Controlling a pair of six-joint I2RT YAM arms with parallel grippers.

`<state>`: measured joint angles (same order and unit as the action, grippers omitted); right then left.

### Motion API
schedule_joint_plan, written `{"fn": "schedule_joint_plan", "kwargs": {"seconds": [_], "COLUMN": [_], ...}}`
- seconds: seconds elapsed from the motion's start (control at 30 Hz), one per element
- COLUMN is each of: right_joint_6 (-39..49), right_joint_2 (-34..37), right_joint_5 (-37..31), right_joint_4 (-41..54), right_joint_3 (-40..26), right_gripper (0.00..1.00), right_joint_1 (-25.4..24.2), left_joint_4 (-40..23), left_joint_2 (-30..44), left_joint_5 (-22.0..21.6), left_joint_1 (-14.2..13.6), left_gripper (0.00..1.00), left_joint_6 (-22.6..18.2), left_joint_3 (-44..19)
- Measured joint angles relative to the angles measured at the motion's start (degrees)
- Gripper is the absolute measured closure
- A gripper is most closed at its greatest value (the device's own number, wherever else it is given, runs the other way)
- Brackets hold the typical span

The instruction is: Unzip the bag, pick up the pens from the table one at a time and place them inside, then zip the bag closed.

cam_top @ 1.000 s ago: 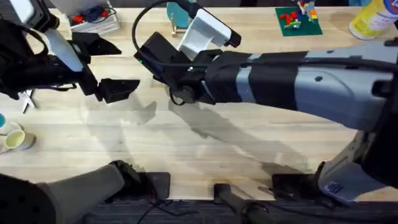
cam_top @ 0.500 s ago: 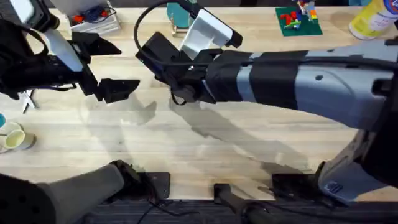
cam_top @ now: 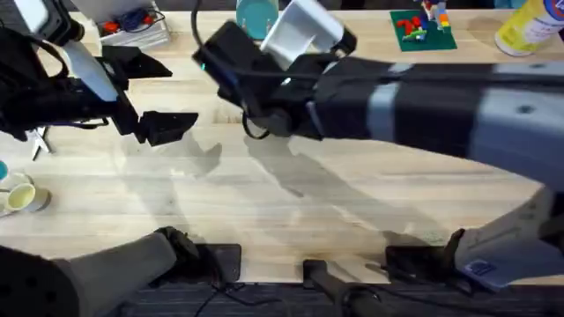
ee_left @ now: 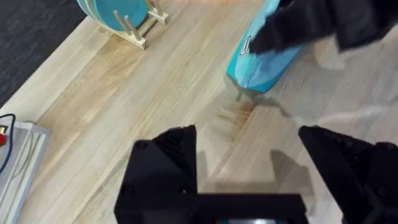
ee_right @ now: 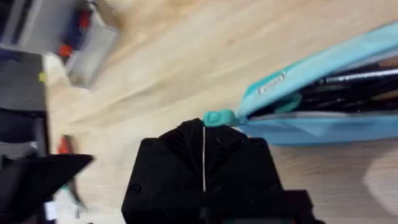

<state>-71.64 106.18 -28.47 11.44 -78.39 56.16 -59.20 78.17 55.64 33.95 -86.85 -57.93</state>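
The light blue bag (ee_right: 323, 118) lies on the table (cam_top: 264, 202) with its zipper partly open. Inside the opening lie the pens (ee_right: 357, 78), a dark one clearest. My right gripper (ee_right: 203, 134) is shut on the teal zipper pull (ee_right: 217, 117) at the bag's end. In the overhead view the right gripper (cam_top: 216, 66) reaches across the middle and covers the bag. From the left wrist, the bag's end (ee_left: 264, 62) shows under the black right gripper. My left gripper (ee_left: 249, 162) hangs open over bare wood a short way from the bag, nothing between its fingers.
A round teal plate on a wooden stand (cam_top: 256, 18) is just behind the right gripper. A grey tray (cam_top: 132, 26) sits at the back left, a green brick plate (cam_top: 421, 28) and a yellow bottle (cam_top: 529, 26) at the back right, and a cup (cam_top: 18, 195) at the left edge.
The right arm has risen and moved toward the far side, holding the zipper pull. The left arm has stayed in place.
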Motion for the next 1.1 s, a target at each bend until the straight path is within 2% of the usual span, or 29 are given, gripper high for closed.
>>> {"fn": "schedule_joint_plan", "kwargs": {"seconds": [0.17,0.63,0.73,0.77,0.93,0.97,1.0,1.1], "right_joint_6": [0.1,0.33,3.96,5.91,22.27,25.71,29.53,40.11], "right_joint_2": [-3.02,-3.13,-3.15,-3.15,-3.17,-3.22,-3.36,-4.55], "right_joint_5": [-0.02,0.02,0.04,0.04,0.2,0.2,0.22,0.22], "right_joint_4": [-0.22,0.0,-1.02,-1.46,-1.47,-1.3,-0.93,1.03], "right_joint_3": [0.0,0.0,0.0,0.0,0.0,0.0,0.0,0.0], "right_gripper": [0.971,0.971,0.961,0.879,0.149,0.046,0.015,0.005], "right_joint_1": [-0.53,-0.53,-0.53,-0.53,-0.53,-0.52,-0.5,-0.5], "left_joint_4": [0.0,0.0,0.0,0.0,0.0,0.0,0.0,0.0], "left_joint_2": [0.0,0.0,0.0,0.0,-0.02,0.0,-0.01,-0.01], "left_joint_5": [0.0,0.0,0.0,0.0,0.0,0.0,0.0,0.0], "left_joint_1": [0.0,0.0,0.0,0.0,0.0,0.0,0.0,0.0], "left_gripper": [0.008,0.008,0.008,0.008,0.008,0.008,0.008,0.008], "left_joint_6": [0.0,0.0,0.0,0.0,0.0,0.0,0.0,0.0], "left_joint_3": [0.0,0.0,0.0,0.0,0.0,0.0,0.0,0.0]}}
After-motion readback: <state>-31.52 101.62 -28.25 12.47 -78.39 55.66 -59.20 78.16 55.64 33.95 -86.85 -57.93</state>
